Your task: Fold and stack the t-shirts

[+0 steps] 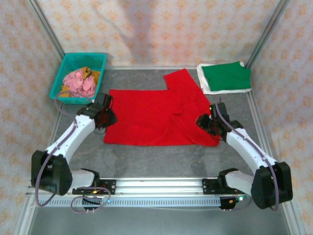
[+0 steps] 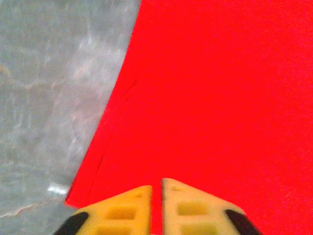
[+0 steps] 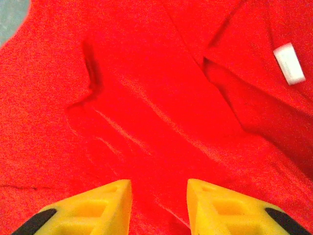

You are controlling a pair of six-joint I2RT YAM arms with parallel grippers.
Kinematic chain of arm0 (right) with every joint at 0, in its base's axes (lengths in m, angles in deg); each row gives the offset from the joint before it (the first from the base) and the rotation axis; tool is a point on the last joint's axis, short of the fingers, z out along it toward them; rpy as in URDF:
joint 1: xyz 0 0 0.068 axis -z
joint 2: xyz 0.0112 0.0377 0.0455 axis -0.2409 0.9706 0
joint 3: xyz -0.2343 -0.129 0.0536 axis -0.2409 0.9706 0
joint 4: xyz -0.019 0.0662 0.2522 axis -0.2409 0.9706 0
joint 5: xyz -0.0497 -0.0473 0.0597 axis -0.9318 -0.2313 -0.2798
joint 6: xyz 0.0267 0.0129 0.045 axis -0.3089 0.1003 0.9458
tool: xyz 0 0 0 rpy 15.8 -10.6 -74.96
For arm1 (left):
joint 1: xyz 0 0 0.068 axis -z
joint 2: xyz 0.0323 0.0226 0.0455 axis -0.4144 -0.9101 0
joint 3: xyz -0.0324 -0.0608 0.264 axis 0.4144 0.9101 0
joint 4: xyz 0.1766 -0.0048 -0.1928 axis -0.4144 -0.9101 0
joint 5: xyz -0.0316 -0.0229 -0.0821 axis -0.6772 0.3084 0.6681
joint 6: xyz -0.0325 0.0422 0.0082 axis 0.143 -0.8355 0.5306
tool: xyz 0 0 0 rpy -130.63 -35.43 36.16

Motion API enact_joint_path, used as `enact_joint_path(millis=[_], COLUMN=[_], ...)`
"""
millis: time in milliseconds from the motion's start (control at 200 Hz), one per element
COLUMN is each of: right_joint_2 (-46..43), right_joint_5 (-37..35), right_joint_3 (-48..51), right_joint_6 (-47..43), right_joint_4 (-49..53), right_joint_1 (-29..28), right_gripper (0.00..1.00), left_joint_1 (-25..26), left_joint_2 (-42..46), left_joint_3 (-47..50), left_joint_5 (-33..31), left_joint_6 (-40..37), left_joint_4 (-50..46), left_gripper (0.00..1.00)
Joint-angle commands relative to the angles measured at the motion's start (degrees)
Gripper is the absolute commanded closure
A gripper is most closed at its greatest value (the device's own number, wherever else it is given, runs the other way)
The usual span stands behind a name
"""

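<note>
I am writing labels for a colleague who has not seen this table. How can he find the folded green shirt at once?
Look at the grey table and go to its far right corner. There the dark green folded cloth t-shirt lies on a folded white cloth t-shirt. Unlike the bright red cloth t-shirt spread out in the middle, it is a neat rectangle.

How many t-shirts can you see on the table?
3. The red t-shirt lies spread in the middle; the green t-shirt sits folded at the far right corner, on the white t-shirt. Others could hide beneath.
</note>
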State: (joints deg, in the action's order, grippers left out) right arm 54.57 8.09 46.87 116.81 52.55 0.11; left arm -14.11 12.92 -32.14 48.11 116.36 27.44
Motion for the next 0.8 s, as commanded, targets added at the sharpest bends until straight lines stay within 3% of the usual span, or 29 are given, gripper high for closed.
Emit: enact_joint_path(millis=[0,195,390,551,791], right_joint_2=[5.31,10.94,12.61,12.70,17.11], right_joint_5=[-0.22,0.29,-2.31,-4.51,-4.35], right_joint_3=[-1.95,-2.38,-0.78,1.65,0.76], right_joint_6=[-2.42,-3.20,-6.09,-7.66,-8.92], right_joint_4=[-2.90,-6.41,-8.87,-12.88,-12.82], right_joint_1=[-0.54,-1.62,-1.87,-1.88,-1.88], right_gripper=[0.65,0.65,0.64,0.64,0.64], left_joint_1=[-0.36,2.00,3.23,3.44,3.85], left_joint_2=[-7.48,-18.71,-24.54,-29.59,-28.45], left_joint_3=[-8.07,-17.34,-19.45,-22.37,-16.24], left_joint_5=[-3.80,-10.49,-13.49,-11.97,-13.64], left_joint_6=[-7.24,-10.79,-11.79,-12.08,-10.47], left_joint_4=[-1.74,-4.32,-3.32,-5.57,-5.64], left_gripper=[0.69,0.35,0.32,0.32,0.34])
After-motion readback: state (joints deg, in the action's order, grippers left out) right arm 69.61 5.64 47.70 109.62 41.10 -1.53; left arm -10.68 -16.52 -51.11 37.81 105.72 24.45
